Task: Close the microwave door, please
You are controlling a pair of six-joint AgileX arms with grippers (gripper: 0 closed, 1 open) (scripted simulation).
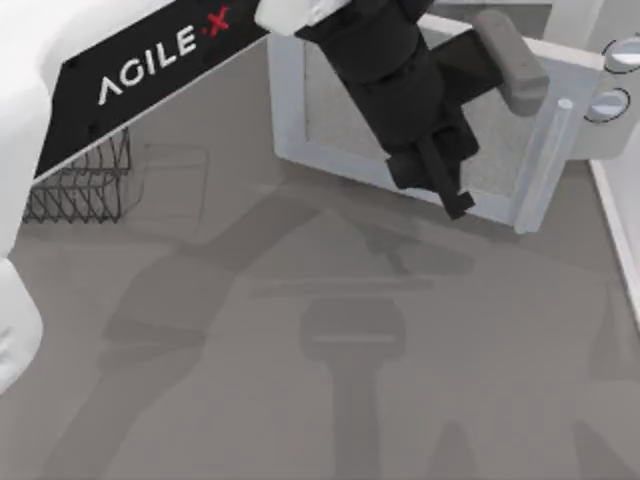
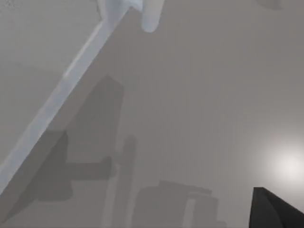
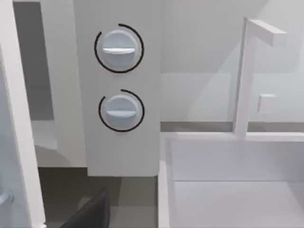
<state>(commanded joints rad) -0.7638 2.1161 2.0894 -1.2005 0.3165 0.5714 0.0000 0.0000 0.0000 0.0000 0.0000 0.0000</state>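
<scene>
Top view. The microwave door (image 1: 400,120) stands swung open near the top of the table, its greyish window facing up toward the camera and its pale bar handle (image 1: 545,160) along the edge nearest the microwave body (image 3: 118,85), whose 2 knobs show at the far right. Your left arm reaches in from the upper left, and the left gripper (image 1: 445,180) hangs over the window's lower right part, just beside the handle. Its 2 dark fingers stand apart and hold nothing; whether they touch the panel you cannot tell.

Left wrist view. The door's white frame edge (image 2: 57,109) runs diagonally, with the table surface (image 2: 199,104) beyond it.

Right wrist view. The right arm is parked at the right, facing the knob panel; the state of its fingers cannot be told.

Procedure. You appear to be early in the closing push. Judged from this pose, do best by pressing with the fingers' flat side against the panel near the handle edge, far from the hinge, and following the door's arc rather than pushing straight. Keep clear of the handle so the fingers do not snag.
</scene>
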